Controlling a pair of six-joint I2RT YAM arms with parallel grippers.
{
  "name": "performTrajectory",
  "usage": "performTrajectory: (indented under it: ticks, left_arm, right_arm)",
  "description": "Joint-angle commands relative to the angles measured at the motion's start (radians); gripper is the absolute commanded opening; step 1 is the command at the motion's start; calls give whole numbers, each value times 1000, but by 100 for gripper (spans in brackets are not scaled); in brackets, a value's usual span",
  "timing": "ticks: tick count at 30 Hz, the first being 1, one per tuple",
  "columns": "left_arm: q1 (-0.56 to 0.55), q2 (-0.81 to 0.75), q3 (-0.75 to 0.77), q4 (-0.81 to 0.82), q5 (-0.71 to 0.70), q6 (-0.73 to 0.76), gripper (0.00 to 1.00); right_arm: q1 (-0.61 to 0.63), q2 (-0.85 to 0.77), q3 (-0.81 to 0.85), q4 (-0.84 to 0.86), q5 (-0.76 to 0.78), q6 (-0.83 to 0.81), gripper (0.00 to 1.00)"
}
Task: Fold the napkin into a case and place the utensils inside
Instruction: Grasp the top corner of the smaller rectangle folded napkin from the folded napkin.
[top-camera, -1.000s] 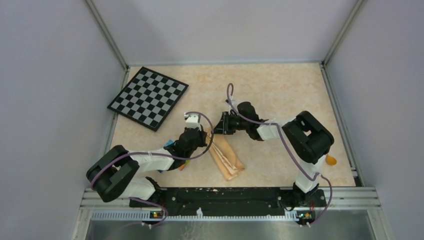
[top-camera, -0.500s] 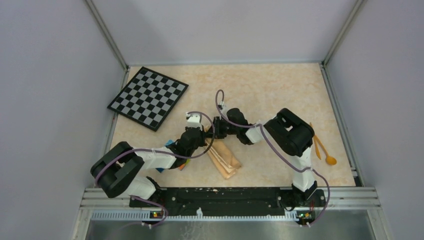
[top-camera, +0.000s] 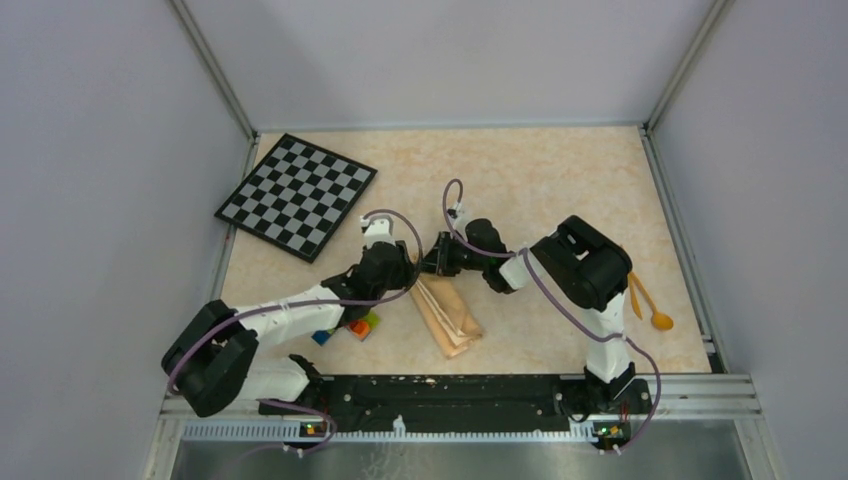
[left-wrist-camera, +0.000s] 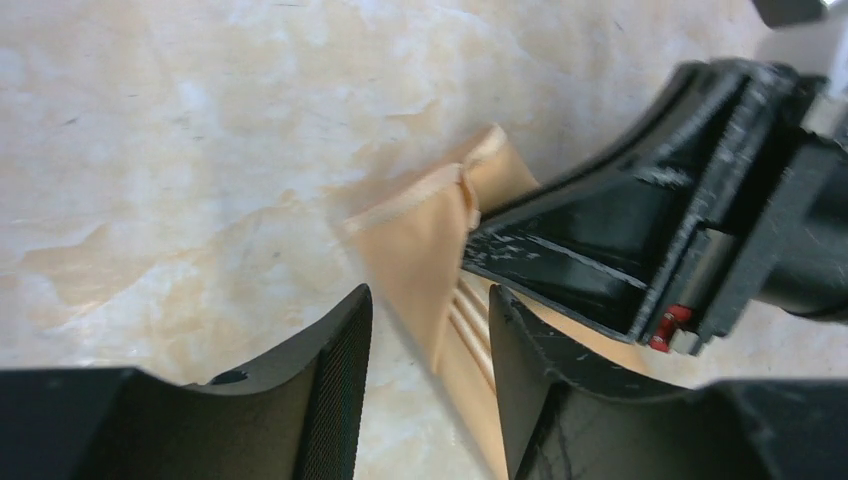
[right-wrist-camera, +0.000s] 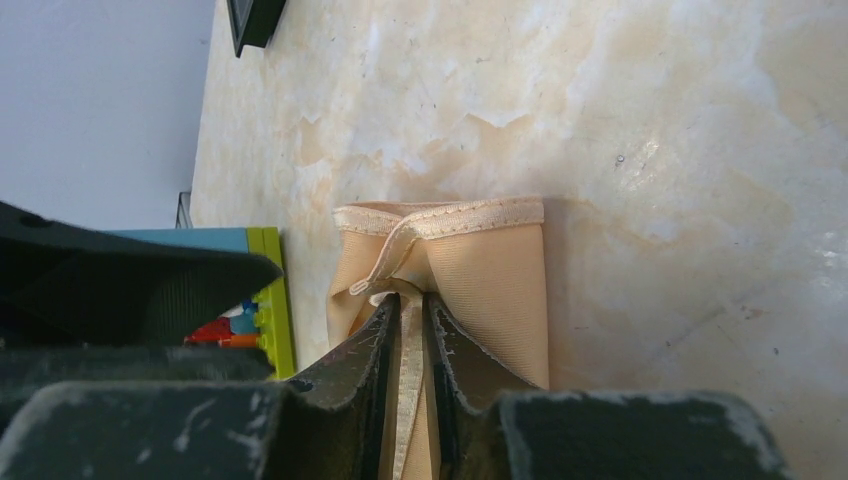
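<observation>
The peach-orange napkin (top-camera: 452, 316) lies folded into a narrow case on the table's near middle. My right gripper (right-wrist-camera: 410, 302) is shut on the hem at the case's far end (right-wrist-camera: 492, 265), lifting that layer slightly. My left gripper (left-wrist-camera: 428, 300) is open, and it hovers above the napkin with nothing between its fingers (left-wrist-camera: 325, 390). In the top view both grippers meet at the case's far end, left (top-camera: 404, 274) and right (top-camera: 429, 266). The utensils (top-camera: 640, 295), including a spoon (top-camera: 661, 320), lie on the table at the far right, partly behind the right arm.
A checkerboard (top-camera: 296, 195) lies at the back left. Coloured toy bricks (top-camera: 354, 327) sit under the left arm, close to the case's left side, and show again in the right wrist view (right-wrist-camera: 262, 300). Metal rails edge the table on both sides.
My left gripper has opened and let go of the napkin's end, and its forearm has shifted slightly to the left. The right gripper stays pinched on the hem.
</observation>
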Motion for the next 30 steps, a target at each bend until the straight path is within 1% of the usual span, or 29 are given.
performTrajectory:
  ticks: [1, 2, 3, 7, 10, 12, 15, 17, 20, 22, 25, 27, 29, 30]
  left_arm:
    - [72, -29, 50, -204, -7, -139, 50]
    - [88, -12, 48, -191, 3, -141, 48]
    - [103, 9, 55, -188, 23, -142, 44]
    - [117, 124, 118, -185, 42, -130, 26]
    - [116, 192, 134, -129, 53, -121, 21]
    - [116, 250, 157, -93, 103, -101, 19]
    - [112, 346, 202, -63, 172, -94, 17]
    - [95, 363, 196, -1, 192, -99, 15]
    - [48, 355, 192, 14, 172, -123, 14]
    - [43, 340, 172, 13, 171, -147, 13]
    - [44, 288, 117, 5, 152, -157, 13]
    - [45, 240, 97, -23, 138, -149, 14]
    - [46, 188, 91, -59, 133, -136, 17]
    - [46, 150, 93, -76, 132, -122, 21]
  right_arm:
    - [-10, 10, -29, -48, 30, -28, 14]
    - [-12, 8, -29, -49, 31, -28, 15]
    - [-13, 6, -31, -51, 30, -29, 15]
    - [-16, 4, -24, -63, 22, -38, 15]
    - [-16, 0, -15, -82, 25, -52, 14]
    - [-16, -1, -7, -95, 24, -60, 14]
    - [2, -8, 7, -114, 32, -60, 13]
    - [26, -13, 16, -101, 40, -40, 12]
    - [31, -25, 10, -44, 56, 23, 8]
    - [7, -34, -8, -11, 80, 65, 4]
    - [-40, -37, -25, -12, 86, 95, 4]
    - [-62, -40, -44, -21, 80, 84, 4]
    - [-75, -43, -55, -40, 70, 51, 4]
    - [-82, -40, -54, -45, 47, 32, 4]
